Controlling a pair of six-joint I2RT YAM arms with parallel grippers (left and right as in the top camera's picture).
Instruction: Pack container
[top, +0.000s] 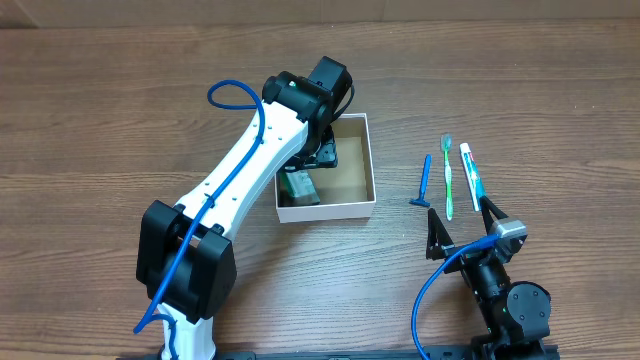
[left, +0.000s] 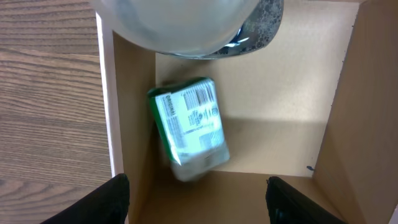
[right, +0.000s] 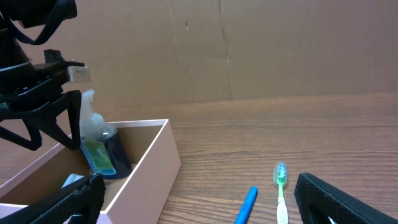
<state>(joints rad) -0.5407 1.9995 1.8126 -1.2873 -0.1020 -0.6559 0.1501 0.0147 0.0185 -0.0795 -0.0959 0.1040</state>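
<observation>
The container (top: 371, 165) is a white-walled box with a brown floor, near the centre; it also shows in the left wrist view (left: 106, 93) and the right wrist view (right: 149, 168). A green and white packet (left: 189, 127) lies flat on its floor (top: 298, 187). A clear bottle with blue liquid and a green label (right: 98, 152) stands in the box; its rounded clear body fills the top of the left wrist view (left: 180, 25). My left gripper (left: 199, 186) hovers open over the box (top: 322, 152), beside the bottle. My right gripper (right: 199, 190) is open and empty at the front right (top: 465, 228).
On the table right of the box lie a blue razor (top: 424, 182), a green toothbrush (top: 448, 175) and a white and teal tube-like item (top: 469, 175). The razor (right: 246, 204) and toothbrush (right: 280, 180) lie just ahead of my right gripper. A cardboard wall stands behind the table.
</observation>
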